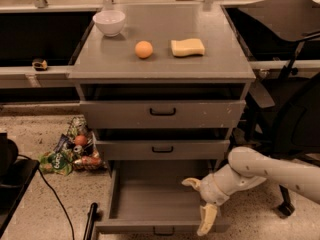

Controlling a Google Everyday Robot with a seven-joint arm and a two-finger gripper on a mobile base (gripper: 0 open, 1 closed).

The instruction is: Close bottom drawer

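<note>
The grey cabinet's bottom drawer point(150, 199) is pulled far out, an empty shallow tray. Its front panel runs along the lower frame edge with a small black loop handle point(163, 231). My gripper point(199, 204) reaches in from the right over the drawer's right front corner. It is open: one cream finger point(190, 183) points left over the tray, the other finger point(207, 220) hangs down at the front right corner. It holds nothing. The white arm point(270, 171) comes in from the right.
The middle drawer point(162, 149) and top drawer point(162, 113) stand slightly ajar. On the cabinet top are a white bowl point(109, 22), an orange point(144, 49) and a yellow sponge point(187, 47). Snack bags point(70, 151) lie on the floor left. A black chair point(295, 109) stands right.
</note>
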